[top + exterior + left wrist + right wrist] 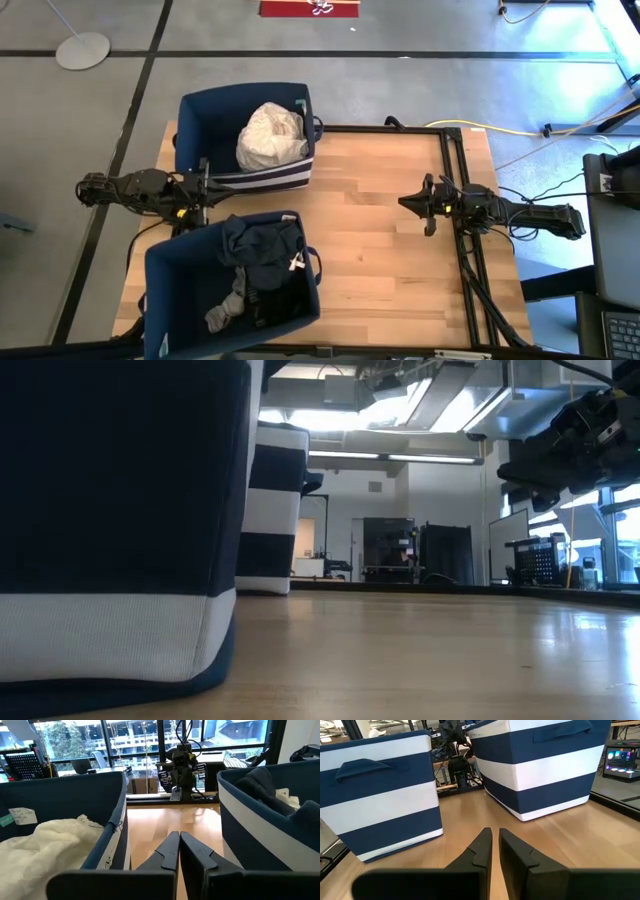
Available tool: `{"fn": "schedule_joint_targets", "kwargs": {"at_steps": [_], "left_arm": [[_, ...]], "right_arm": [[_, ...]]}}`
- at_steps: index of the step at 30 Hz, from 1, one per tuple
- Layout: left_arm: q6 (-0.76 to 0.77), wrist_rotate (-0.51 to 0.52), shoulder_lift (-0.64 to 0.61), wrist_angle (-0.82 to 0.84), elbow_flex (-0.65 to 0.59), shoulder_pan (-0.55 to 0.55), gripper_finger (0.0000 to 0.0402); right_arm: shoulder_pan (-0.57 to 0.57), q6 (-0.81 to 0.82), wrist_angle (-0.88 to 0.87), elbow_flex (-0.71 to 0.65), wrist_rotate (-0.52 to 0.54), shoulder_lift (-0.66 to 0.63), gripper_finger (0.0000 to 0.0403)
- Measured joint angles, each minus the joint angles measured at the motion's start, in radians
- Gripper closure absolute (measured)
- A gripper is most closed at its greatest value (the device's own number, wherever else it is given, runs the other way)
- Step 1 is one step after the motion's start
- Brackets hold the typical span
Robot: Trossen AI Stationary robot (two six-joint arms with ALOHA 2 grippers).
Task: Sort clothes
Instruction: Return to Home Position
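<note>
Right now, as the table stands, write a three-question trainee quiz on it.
1. True or false: the white clothes lie inside a navy bin.
2. Which gripper sits between the two bins? A: left gripper; B: right gripper; C: neither.
3. Fill in: the grey sock lies in the other bin with ___ clothes.
Key: 1 true. 2 A; the right gripper hangs over bare table. 3 dark clothes.

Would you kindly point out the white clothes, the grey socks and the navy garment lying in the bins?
white clothes (272, 135): high view, middle of the pile.
grey socks (224, 312): high view, bunched lower end.
navy garment (262, 245): high view, crumpled middle.
</note>
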State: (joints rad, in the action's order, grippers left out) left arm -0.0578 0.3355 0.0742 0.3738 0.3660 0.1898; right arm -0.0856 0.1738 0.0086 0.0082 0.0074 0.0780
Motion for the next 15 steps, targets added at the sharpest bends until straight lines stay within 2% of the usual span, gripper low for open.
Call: {"fn": "schedule_joint_targets", "kwargs": {"at_steps": [11, 15], "left_arm": [[-0.002, 0.0, 0.0, 0.004, 0.0, 0.0, 0.0396], [-0.06, 0.001, 0.0, 0.013, -0.001, 0.0, 0.0396]], "right_arm": [[0.0, 0.0, 0.0, 0.0, 0.0, 0.0, 0.0368], [0.0, 0.0, 0.0, 0.0, 0.0, 0.0, 0.0368]]}}
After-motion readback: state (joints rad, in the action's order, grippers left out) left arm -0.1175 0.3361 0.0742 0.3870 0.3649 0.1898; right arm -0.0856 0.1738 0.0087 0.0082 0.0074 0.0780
